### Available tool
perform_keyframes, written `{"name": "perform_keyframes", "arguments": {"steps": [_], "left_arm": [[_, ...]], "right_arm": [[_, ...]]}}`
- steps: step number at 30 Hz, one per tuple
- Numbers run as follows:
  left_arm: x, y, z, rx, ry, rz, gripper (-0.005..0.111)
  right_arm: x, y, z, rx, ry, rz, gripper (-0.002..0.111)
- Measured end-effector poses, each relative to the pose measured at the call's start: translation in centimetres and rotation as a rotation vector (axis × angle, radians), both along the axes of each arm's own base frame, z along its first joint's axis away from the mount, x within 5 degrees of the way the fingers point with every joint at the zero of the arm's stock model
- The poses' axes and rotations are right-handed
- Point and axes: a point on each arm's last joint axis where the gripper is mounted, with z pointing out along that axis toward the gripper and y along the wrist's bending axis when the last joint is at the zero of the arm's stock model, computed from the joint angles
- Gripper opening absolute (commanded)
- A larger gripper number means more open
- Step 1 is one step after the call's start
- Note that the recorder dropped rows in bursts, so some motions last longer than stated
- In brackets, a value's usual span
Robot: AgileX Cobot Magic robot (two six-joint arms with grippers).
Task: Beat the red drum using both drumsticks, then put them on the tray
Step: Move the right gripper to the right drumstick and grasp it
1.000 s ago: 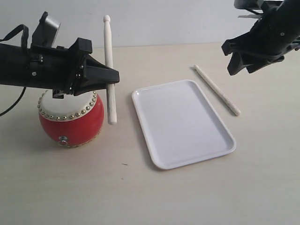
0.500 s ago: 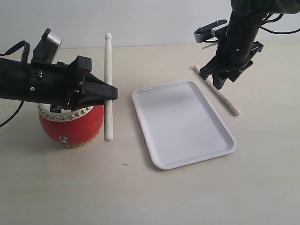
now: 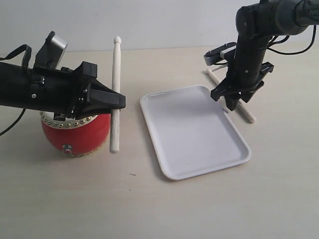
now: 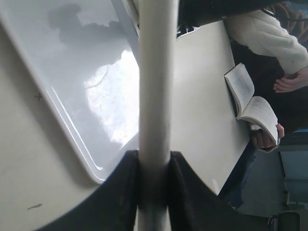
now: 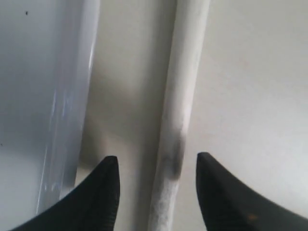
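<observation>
The red drum [image 3: 75, 134] stands at the left, partly hidden under my left arm. My left gripper [image 3: 115, 100] is shut on one drumstick [image 3: 116, 69], held upright beside the drum; in the left wrist view that drumstick [image 4: 154, 86] runs between the jaws of the gripper [image 4: 154, 166]. The white tray [image 3: 192, 129] lies in the middle. The second drumstick [image 3: 245, 113] lies on the table just right of the tray. My right gripper [image 3: 233, 102] is low over it, open, with the stick [image 5: 180, 110] between the fingertips of the gripper [image 5: 156, 163] and no contact visible.
The tray's rim [image 5: 72, 110] lies close beside the lying stick. A person holding an open book [image 4: 250, 103] sits beyond the table in the left wrist view.
My right arm came down from the upper right to the drumstick beside the tray. The held drumstick in my left gripper dropped slightly.
</observation>
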Motion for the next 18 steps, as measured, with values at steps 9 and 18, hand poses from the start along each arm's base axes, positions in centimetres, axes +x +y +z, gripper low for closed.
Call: {"name": "perform_keyframes", "arguments": {"steps": [9,18], "left_arm": [[0.0,0.0,0.0,-0.001,0.000,-0.001,0.000],[-0.1,0.1,0.0,-0.005,0.002,-0.012,0.000]], "right_arm": [[0.4,-0.7,-0.9,-0.083,-0.023,-0.045,0.013],[0.5,-1.0,-0.7,-0.114,-0.043,-0.074,0.000]]}}
